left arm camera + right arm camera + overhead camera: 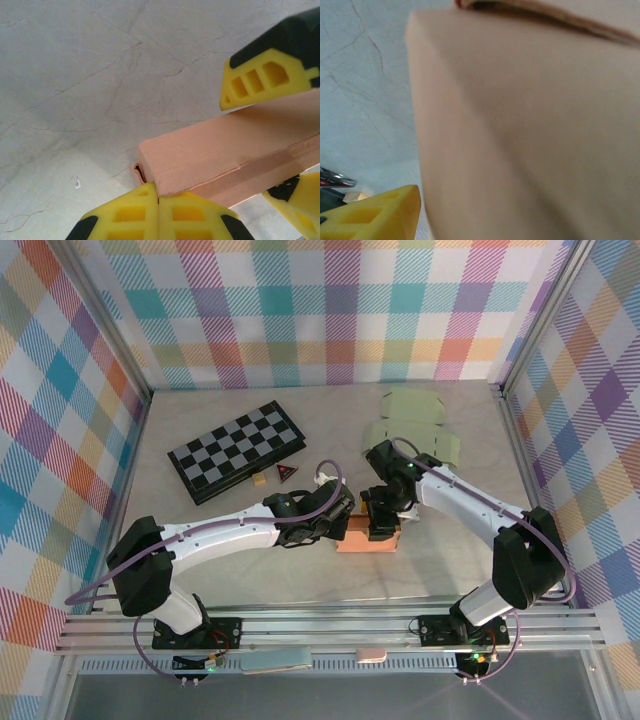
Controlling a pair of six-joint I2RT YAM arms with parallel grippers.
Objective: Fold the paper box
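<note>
Item: paper box [210, 150], salmon card, nearly closed, held above the table [75, 75] at the fingertips of the left gripper [159, 215], closed on the thin card edge at its corner. The right gripper [384, 525] straddles it, grip uncertain. Likely light, crushable, smooth; hold across long flat faces.

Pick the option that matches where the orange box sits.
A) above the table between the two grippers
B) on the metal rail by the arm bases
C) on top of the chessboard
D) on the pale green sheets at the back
A: the orange box is held above the table with the left gripper and right gripper meeting at it, apart from the chessboard and the green sheets.
</note>
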